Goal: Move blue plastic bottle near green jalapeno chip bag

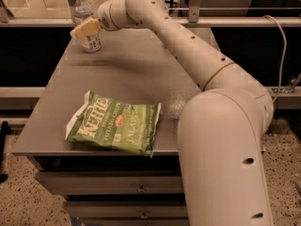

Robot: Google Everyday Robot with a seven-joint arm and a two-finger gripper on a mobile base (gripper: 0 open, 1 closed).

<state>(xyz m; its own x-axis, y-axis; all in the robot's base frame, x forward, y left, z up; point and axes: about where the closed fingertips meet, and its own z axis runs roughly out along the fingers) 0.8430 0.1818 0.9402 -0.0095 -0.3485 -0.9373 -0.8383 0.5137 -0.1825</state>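
The blue plastic bottle (88,21) stands upright at the far left corner of the grey table (127,74), with a white cap and a pale label. My gripper (82,30) reaches from the right and its tan fingers overlap the bottle's middle in front of it. The green jalapeno chip bag (114,122) lies flat near the table's front edge, well apart from the bottle.
My large white arm (207,79) stretches across the table's right side and covers it. Drawers (122,189) sit below the tabletop. A dark gap and a rail run behind the table.
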